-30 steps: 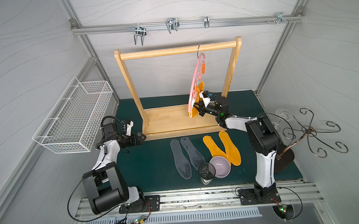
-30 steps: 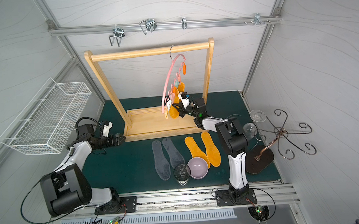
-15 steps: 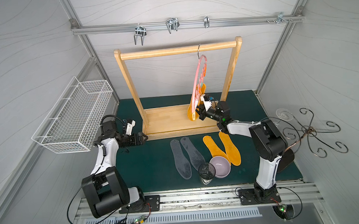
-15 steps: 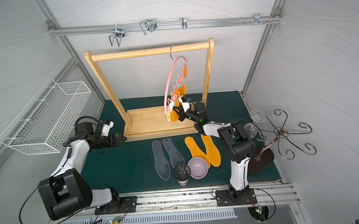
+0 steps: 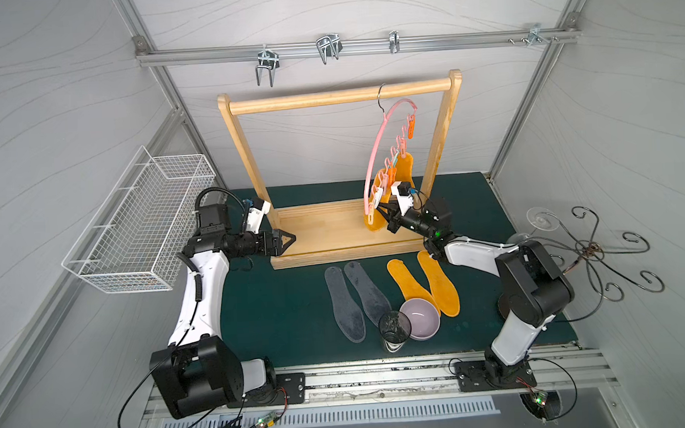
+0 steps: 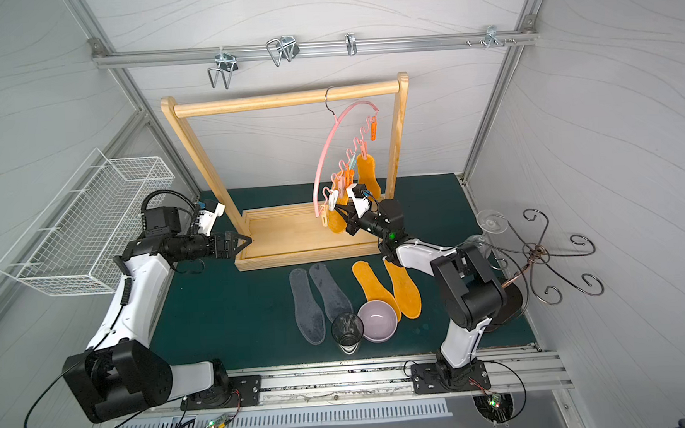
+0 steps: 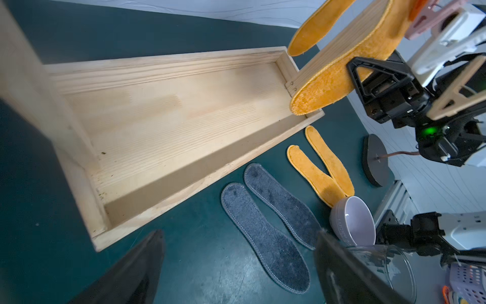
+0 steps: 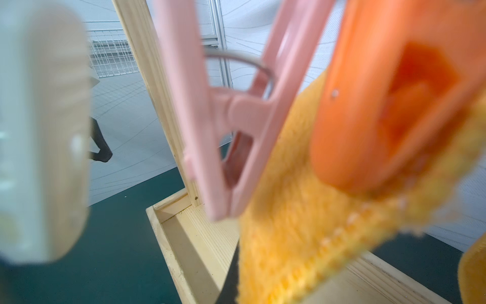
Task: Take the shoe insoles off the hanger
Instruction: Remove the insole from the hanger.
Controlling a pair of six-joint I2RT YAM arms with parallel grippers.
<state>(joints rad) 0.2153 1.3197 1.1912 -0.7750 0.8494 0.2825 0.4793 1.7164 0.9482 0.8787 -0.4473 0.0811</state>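
The right end effector, clamped on a hanging mustard insole, has risen a little. The left end effector rises, spread apart. Four fuzzy insoles lie flat on the green desk. On the wooden rack the thin pink hanger now hangs askew. A smooth orange clothespin still pinches the gripped insole, which looks nearly free.

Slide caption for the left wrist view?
Two grey insoles and two orange insoles lie on the mat; the right tool pinches a hanging orange insole.
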